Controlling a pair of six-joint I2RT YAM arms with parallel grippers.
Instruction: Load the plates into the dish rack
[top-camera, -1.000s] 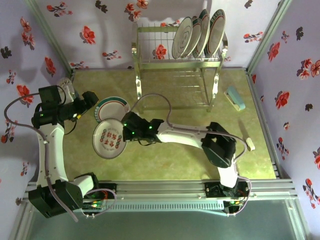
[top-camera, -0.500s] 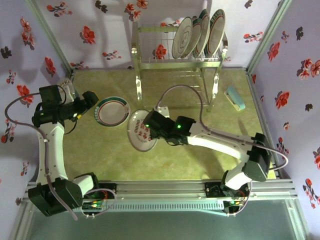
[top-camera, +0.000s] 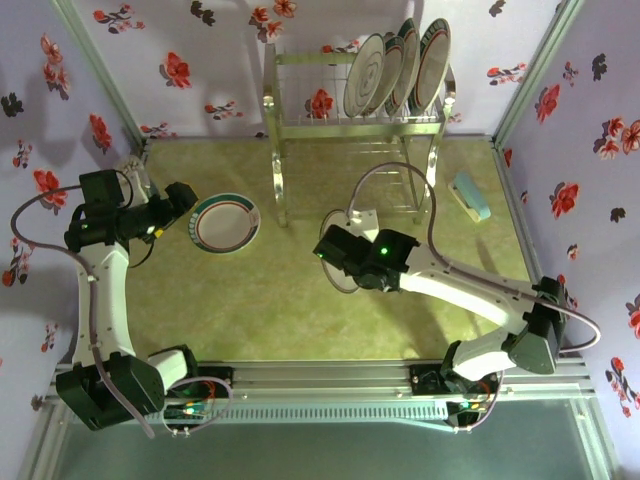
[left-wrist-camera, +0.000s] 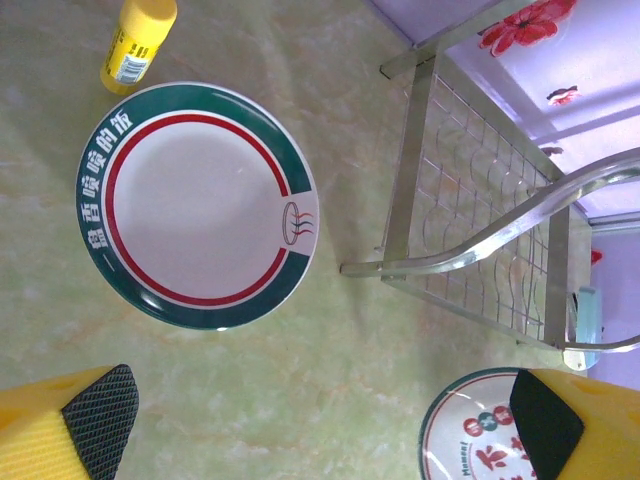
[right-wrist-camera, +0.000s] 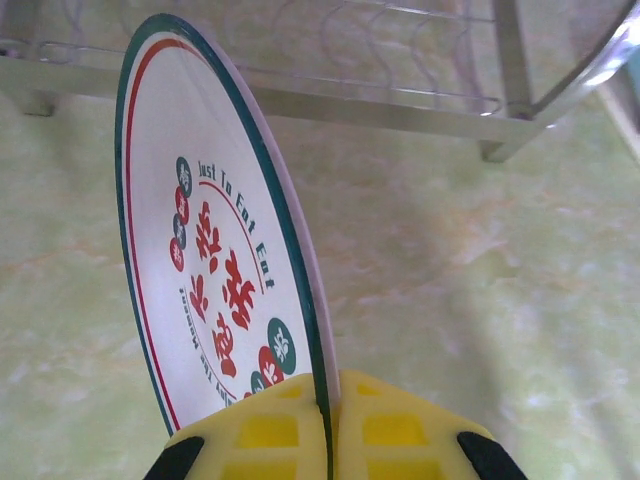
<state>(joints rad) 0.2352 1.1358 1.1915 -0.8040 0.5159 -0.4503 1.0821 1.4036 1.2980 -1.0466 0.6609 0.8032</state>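
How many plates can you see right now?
6 plates: four standing in the dish rack, one flat on the table, one gripped on edge by the right gripper. Rack plates overlap, so another may hide.

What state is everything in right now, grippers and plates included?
Right gripper, shut on the red-patterned plate at its rim.
Red-patterned plate, held on edge.
Left gripper, open, empty.
Green-banded plate, flat on the table.
Racked plates, four standing on edge in the dish rack.
Yellow bottle, standing upright.
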